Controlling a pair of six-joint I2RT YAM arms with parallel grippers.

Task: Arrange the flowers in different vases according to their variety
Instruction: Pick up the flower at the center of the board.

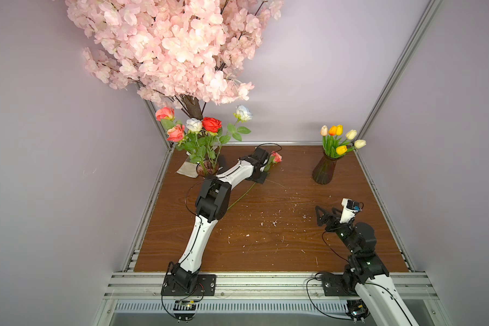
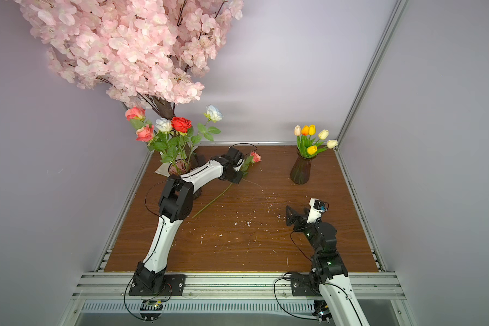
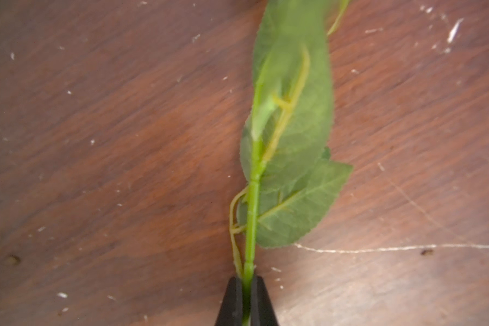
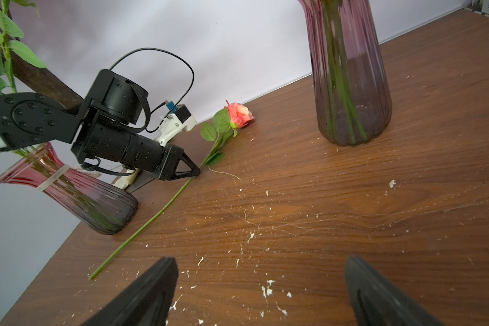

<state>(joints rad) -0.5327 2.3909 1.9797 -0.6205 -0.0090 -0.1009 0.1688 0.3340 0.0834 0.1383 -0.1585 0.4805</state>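
A pink-coral rose [image 1: 276, 156] lies flat on the brown table, its long stem [image 4: 153, 220] running toward the front left. My left gripper [image 3: 249, 279] is shut on that stem just below the leaves [image 3: 294, 127], low over the wood. To the left of it a ribbed maroon vase [image 1: 207, 168] with a pale neck band holds several roses [image 1: 203, 125]. At the back right, the other vase [image 1: 324, 170] holds several tulips [image 1: 340, 138]. My right gripper [image 4: 260, 259] hovers open and empty at the front right, away from both vases.
A big pink blossom tree [image 1: 175, 48] fills the back left corner above the rose vase. Lilac walls close the table on three sides, and an aluminium rail [image 1: 266, 279] runs along the front. White flecks [image 1: 274, 223] dot the wood.
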